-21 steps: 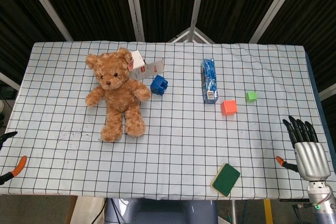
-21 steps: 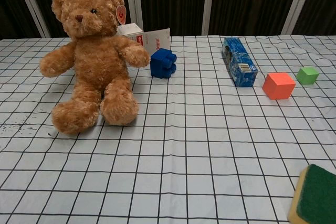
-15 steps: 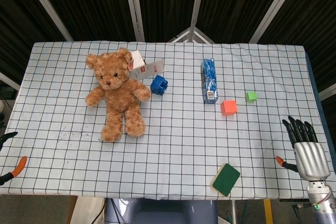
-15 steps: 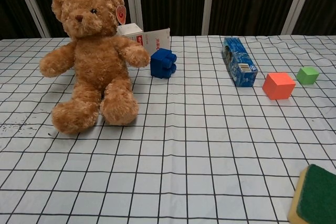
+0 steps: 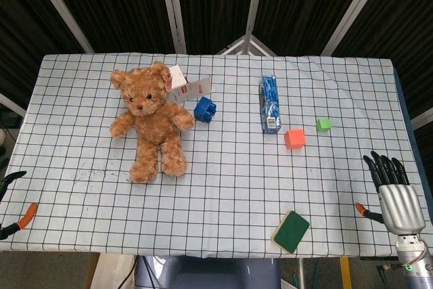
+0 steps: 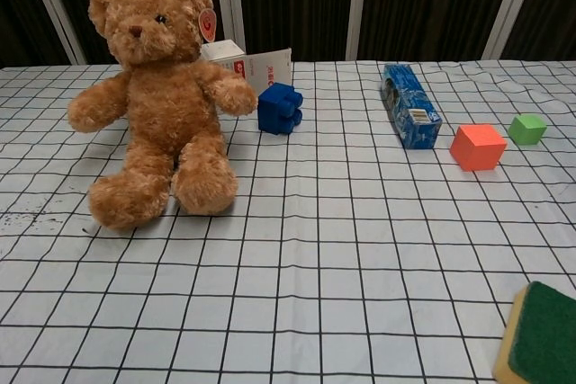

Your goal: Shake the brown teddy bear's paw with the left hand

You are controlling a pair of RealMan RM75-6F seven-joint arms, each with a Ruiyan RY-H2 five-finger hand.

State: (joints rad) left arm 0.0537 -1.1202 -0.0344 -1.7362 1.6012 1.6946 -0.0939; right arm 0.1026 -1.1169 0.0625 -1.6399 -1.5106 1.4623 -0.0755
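The brown teddy bear (image 5: 150,119) sits on the checked table at the back left, facing me, also seen in the chest view as teddy bear (image 6: 158,98). Its paws (image 5: 120,128) (image 5: 184,124) stick out to either side, and nothing touches them. Only a dark fingertip and the orange thumb tip of my left hand (image 5: 15,201) show at the left edge of the head view, well off to the bear's front left. They are spread apart and hold nothing. My right hand (image 5: 394,193) hovers at the table's right front edge with its fingers straight and empty.
A white card box (image 5: 188,88) and a blue toy block (image 5: 204,109) stand right of the bear. A blue packet (image 5: 270,103), orange cube (image 5: 294,139) and green cube (image 5: 323,124) lie mid-right. A green sponge (image 5: 291,231) is at the front edge.
My left hand's visible tips have slipped slightly down toward the front edge of the head view. The right hand has barely moved either. The bear has not moved.
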